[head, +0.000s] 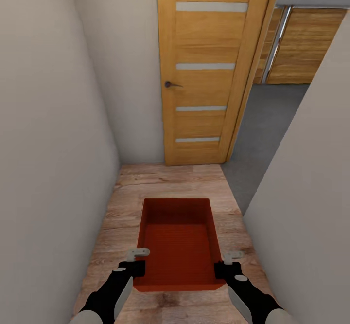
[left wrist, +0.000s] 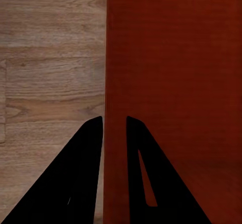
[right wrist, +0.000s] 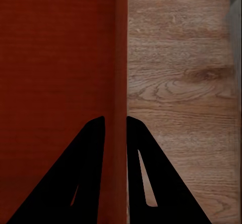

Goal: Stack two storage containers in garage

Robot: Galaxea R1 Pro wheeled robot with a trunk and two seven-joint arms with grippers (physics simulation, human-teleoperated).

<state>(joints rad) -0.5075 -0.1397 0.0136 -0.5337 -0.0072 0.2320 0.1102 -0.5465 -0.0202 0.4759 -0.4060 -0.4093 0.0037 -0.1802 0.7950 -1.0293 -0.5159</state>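
I carry one orange-red storage container (head: 177,246) in front of me above the wood-plank floor, level, with its ribbed bottom showing. My left gripper (head: 136,265) is shut on its left wall and my right gripper (head: 221,268) is shut on its right wall. The left wrist view has the thin wall (left wrist: 115,82) pinched between the two black fingers (left wrist: 85,163). The right wrist view shows the same on the other wall (right wrist: 120,57), with fingers (right wrist: 91,163) on either side of it.
I stand in a narrow corridor between white walls (head: 48,144). Ahead an orange wooden door (head: 209,71) stands open against the end wall. Through the opening at the right lies a dark grey floor (head: 265,134) and a wooden panelled wall (head: 306,46).
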